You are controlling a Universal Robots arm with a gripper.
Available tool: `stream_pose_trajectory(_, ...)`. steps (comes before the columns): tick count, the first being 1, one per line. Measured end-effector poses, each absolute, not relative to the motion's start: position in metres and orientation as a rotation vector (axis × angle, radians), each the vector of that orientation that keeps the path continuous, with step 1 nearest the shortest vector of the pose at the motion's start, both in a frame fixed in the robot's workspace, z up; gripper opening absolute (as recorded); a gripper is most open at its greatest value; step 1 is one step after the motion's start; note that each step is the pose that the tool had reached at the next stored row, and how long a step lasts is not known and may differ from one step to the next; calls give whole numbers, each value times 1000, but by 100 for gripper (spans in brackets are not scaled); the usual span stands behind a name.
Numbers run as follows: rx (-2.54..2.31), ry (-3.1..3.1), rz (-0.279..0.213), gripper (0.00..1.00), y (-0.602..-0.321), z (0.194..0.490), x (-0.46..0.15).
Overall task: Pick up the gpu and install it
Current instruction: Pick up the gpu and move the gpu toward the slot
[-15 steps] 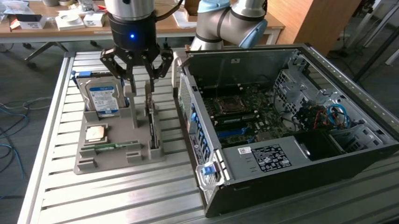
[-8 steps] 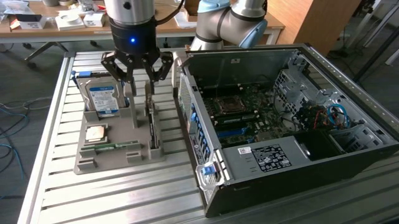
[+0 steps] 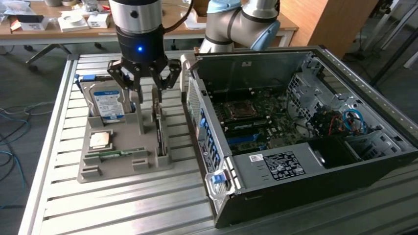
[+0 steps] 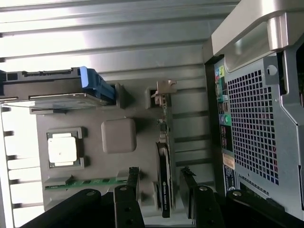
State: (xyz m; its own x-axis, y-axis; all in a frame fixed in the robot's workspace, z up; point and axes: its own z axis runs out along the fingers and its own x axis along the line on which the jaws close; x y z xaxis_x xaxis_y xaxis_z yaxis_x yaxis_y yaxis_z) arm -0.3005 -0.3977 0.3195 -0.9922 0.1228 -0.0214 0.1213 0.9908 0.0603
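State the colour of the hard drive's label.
The label is blue and white; exterior view shows it best.

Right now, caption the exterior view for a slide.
Open end effector hovers over the gpu standing in the tray beside the open computer case.

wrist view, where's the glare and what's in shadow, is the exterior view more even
Wrist view: the ribbed aluminium table slats wash out to white and the square silver processor lid glares; the thin dark gpu card, on edge in the grey plastic tray, sits shaded. Exterior view: light is even, but the open black computer case is dim inside.
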Motion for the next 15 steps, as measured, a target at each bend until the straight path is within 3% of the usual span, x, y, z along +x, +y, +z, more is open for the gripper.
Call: stream_pose_trajectory(15,191,3109,93,47,-398,304,-300)
